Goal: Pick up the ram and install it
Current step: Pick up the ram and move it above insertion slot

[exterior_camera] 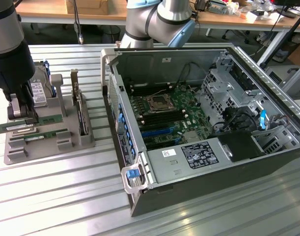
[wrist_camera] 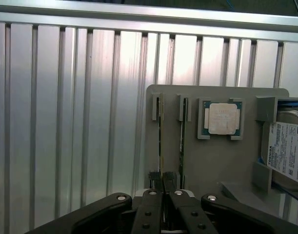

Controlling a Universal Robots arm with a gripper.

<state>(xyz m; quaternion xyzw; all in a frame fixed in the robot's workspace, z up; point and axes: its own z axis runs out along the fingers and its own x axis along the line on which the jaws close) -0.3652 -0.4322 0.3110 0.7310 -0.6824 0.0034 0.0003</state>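
The arm reaches down at the exterior view's left, its dark wrist upright and the gripper (exterior_camera: 21, 117) pointing straight down onto a grey holder tray (exterior_camera: 14, 152) on the slatted aluminium table (exterior_camera: 56, 196). The jaws are nearly closed and pinch the thin top edge of the ram (exterior_camera: 41, 121), which hangs on edge above the tray at the left middle of that frame. The wrist view shows the same grip from above: the gripper (wrist_camera: 161, 179) has its black fingertips (wrist_camera: 169, 176) pressed on either side of the ram (wrist_camera: 160, 136), seen edge-on. There are two such sticks; the second ram stick (exterior_camera: 49, 133) stands parallel and just beside the held one, nearer the camera in the exterior view, with nothing gripping it. The tray also carries one expansion card (exterior_camera: 80, 110) standing upright, one hard drive (exterior_camera: 38, 91) and one processor chip (wrist_camera: 223, 118) in a square recess. At the exterior view's right lies one open computer case (exterior_camera: 213, 182), its motherboard (exterior_camera: 164, 113) exposed, well apart from the gripper. Farther back, at the top centre, one arm joint (exterior_camera: 164, 19) with a pale blue cap rises behind the case.
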